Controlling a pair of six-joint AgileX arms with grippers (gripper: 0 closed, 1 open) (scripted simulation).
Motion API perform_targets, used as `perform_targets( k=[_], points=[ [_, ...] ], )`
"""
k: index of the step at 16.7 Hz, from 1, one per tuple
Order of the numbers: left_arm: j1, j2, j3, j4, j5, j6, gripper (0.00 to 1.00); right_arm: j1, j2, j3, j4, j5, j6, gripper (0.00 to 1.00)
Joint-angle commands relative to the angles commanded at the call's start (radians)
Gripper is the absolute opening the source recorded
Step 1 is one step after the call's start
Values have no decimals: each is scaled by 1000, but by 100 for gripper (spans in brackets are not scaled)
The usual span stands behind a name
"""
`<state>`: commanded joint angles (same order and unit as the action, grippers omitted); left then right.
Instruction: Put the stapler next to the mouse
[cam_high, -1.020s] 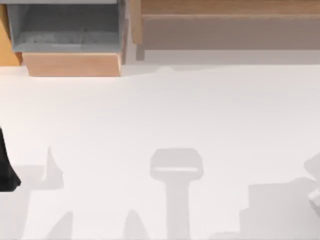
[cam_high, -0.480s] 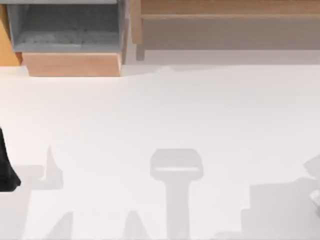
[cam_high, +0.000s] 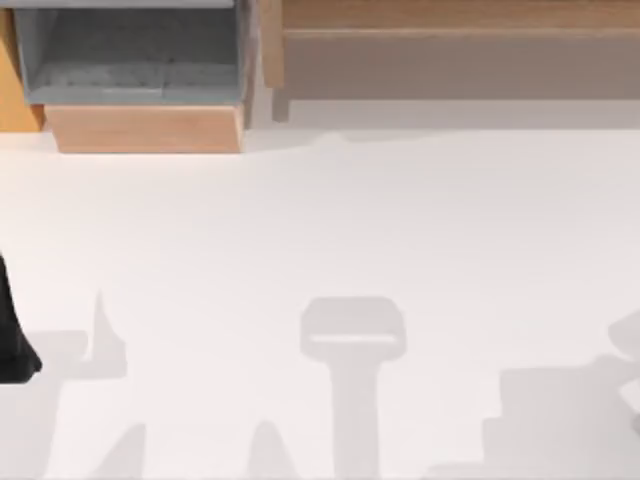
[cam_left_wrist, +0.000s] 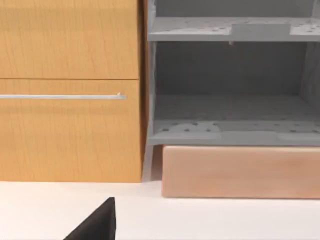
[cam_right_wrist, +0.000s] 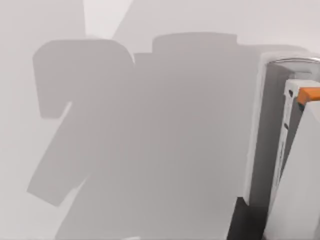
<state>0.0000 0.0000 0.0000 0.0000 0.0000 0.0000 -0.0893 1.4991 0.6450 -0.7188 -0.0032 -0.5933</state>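
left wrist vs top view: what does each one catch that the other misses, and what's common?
Left wrist view: the front of the wooden cabinet with its metal handle bar, and an upper grey shelf board.

Top view: a long wooden ledge at the back right, and a broad stretch of table crossed by soft shadows.

Both: the grey shelf unit, the wooden block under it, and the white table.

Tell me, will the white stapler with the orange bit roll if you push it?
Probably not: the stapler looks long and flat-sided, so it should slide rather than roll. Its smooth shell may be slippery on the smooth white table.
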Motion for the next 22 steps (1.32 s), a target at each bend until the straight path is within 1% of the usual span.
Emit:
perform_targets(
  k=[1, 10, 17, 22],
  points=[
    [0, 0, 0, 0, 0, 0, 100, 0, 0, 0, 0, 0, 0, 0],
    [0, 0, 0, 0, 0, 0, 100, 0, -3, 3, -4, 0, 1, 0],
    [0, 0, 0, 0, 0, 0, 100, -1, -67, 69, -144, 0, -2, 0],
    [0, 0, 0, 0, 0, 0, 100, -1, -68, 74, -147, 0, 0, 0]
  ],
)
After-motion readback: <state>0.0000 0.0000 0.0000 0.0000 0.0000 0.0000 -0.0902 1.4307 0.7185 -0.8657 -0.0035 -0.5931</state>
